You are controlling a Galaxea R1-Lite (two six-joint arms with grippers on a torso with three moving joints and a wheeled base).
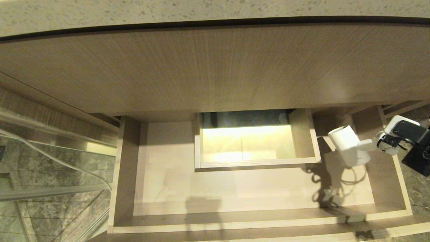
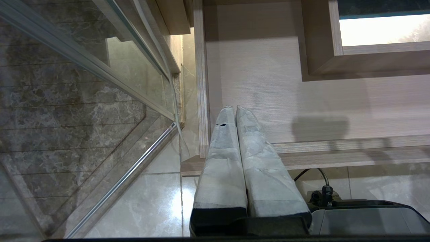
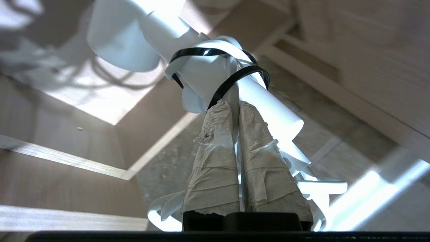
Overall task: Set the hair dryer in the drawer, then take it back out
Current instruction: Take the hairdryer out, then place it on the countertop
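No readable text, label or number shows anywhere.

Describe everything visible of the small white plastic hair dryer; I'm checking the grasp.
The small white plastic hair dryer has a smooth rounded barrel and a handle wrapped in white cord bound by a black band. It hangs over the right end of the open pale wood-grain drawer. The right gripper, fingers closed, pinches the cord bundle at the handle. A thin cord loop dangles below.

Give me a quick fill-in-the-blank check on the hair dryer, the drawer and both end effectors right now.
1. The right end effector is shut on the ____.
2. The hair dryer hangs over the drawer's ____ side.
3. The left end effector holds ____.
4. The drawer is pulled ____.

Missing words: hair dryer; right; nothing; open
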